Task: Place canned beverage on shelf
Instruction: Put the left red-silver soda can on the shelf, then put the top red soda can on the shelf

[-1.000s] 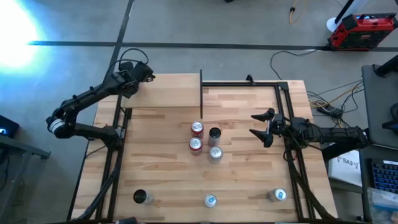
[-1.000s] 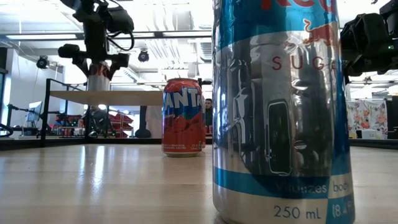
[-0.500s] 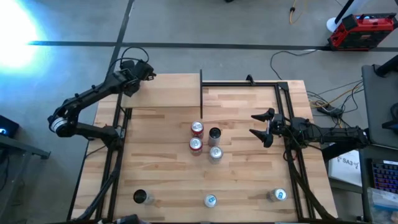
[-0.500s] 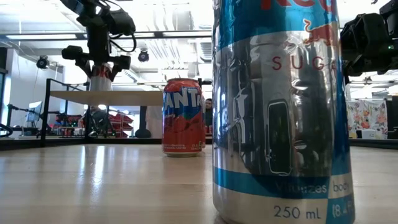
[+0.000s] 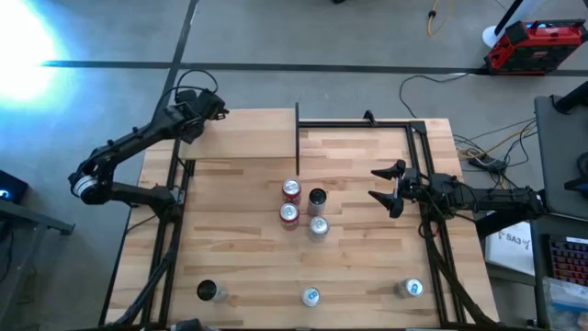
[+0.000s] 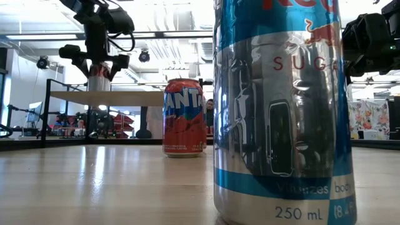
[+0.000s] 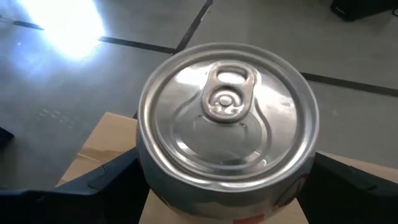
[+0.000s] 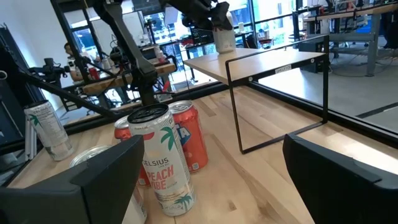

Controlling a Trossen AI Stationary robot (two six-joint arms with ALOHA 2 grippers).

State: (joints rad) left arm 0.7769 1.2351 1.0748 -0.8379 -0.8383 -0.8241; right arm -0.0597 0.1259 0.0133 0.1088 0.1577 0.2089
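A silver can with red print (image 7: 227, 118) stands upright on the pale wood shelf (image 5: 248, 133), near its far left corner. My left gripper (image 6: 95, 59) is shut on the can. In the high view the gripper (image 5: 204, 108) hides it. The right wrist view shows the can (image 8: 224, 38) on the shelf board (image 8: 267, 62). My right gripper (image 5: 384, 188) waits open and level at the table's right edge, with nothing between its fingers. My left gripper has the can between its two fingers, one on each side of the wall just under the rim (image 7: 142, 165). The can's top hides the pads. The fingers (image 7: 93, 180) slant down from the table's left. The can is upright, its base (image 6: 99, 89) on the shelf.
Several cans cluster mid-table (image 5: 291, 190), among them a Fanta can (image 6: 183, 117) and a peach can (image 8: 163, 158). Three more stand along the near edge (image 5: 310, 296). One of these, a blue one (image 6: 281, 112), fills the low view. The shelf's black frame (image 5: 298, 138) rises at its right side.
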